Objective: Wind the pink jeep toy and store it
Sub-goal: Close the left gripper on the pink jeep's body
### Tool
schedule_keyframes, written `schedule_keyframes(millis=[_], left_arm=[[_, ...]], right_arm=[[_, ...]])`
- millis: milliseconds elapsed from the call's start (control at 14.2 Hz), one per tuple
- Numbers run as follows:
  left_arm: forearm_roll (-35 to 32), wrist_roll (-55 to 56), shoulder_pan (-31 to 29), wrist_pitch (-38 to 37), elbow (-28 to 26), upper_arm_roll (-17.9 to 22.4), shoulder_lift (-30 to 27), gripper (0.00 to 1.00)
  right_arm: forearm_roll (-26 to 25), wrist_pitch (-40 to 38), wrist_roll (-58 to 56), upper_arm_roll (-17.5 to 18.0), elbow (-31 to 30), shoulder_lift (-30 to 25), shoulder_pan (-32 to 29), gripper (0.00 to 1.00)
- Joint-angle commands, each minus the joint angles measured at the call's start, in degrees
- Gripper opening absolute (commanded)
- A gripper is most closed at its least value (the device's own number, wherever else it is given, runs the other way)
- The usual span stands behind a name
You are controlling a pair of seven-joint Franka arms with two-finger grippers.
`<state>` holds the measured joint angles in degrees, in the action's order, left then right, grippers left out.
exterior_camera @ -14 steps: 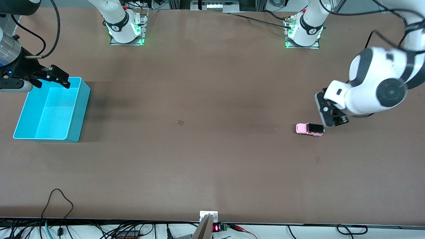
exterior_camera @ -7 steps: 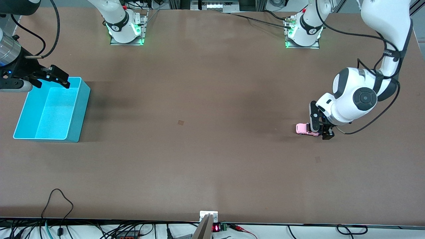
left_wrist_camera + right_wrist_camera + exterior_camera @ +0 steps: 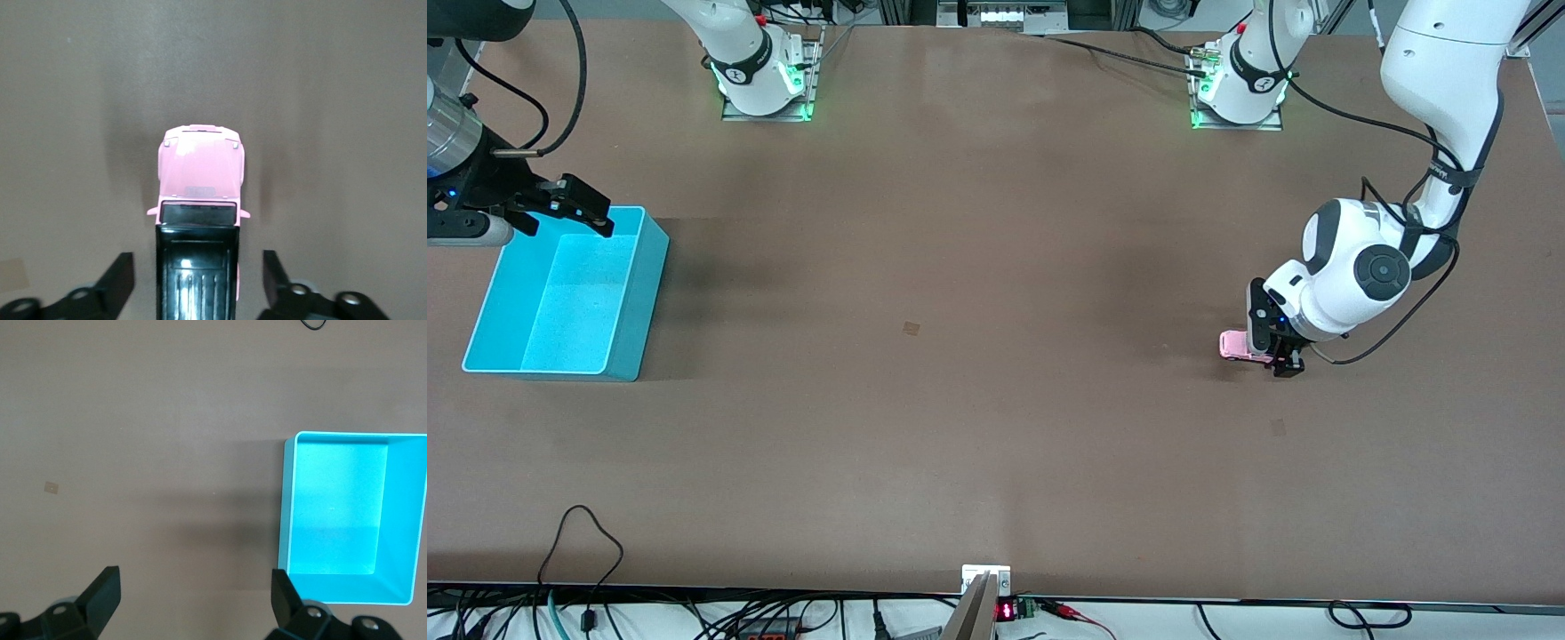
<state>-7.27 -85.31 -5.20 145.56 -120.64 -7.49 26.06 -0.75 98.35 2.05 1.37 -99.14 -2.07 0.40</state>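
The front view looks down from high across the table [image 3: 996, 267], facing the two arm bases along its top edge, and takes in the whole surface; the left wrist view looks straight down from close above the pink jeep toy [image 3: 199, 200], which the front view shows small toward the left arm's end [image 3: 1234, 345]; the right wrist view looks down from higher beside the turquoise bin [image 3: 347, 520], also seen from the front [image 3: 569, 298].

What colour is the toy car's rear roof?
Black, ribbed, on the pink toy car; clearest in the left wrist view.
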Motion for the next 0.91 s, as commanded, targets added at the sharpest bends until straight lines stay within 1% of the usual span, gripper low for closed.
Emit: schedule_keyframes(millis=[0,70,211,422,633,844], left_arm=[[-0.90,-1.00,-1.56,0.69,-0.83,-0.33,-0.66,0.24],[-0.90,-0.22,-1.92,0.17,-0.83,-0.33,-0.66,0.17],[-0.90,1.54,-2.10,-0.28,-0.83,-0.33,-0.57,0.12],[-0.90,1.90,-2.10,-0.98,-0.83,-0.24,-0.22,0.12],[-0.90,1.64,-2.10,-0.98,-0.30,0.28,1.88,0.12],[-1.95,1.11,-2.62,-1.94,-0.04,2.30,2.68,0.12]], right_arm=[[0.13,-0.61,-0.82,0.47,-0.18,-0.74,-0.75,1.00],[0.13,-0.52,-0.91,0.47,-0.18,-0.83,-0.75,1.00],[0.13,-0.61,-0.91,0.47,-0.18,-0.83,-0.84,1.00],[0.13,-0.52,-0.91,0.47,-0.18,-0.83,-0.84,1.00],[0.13,-0.61,-0.91,0.47,-0.18,-0.83,-0.84,1.00],[0.13,-0.52,-0.91,0.47,-0.18,-0.83,-0.84,1.00]])
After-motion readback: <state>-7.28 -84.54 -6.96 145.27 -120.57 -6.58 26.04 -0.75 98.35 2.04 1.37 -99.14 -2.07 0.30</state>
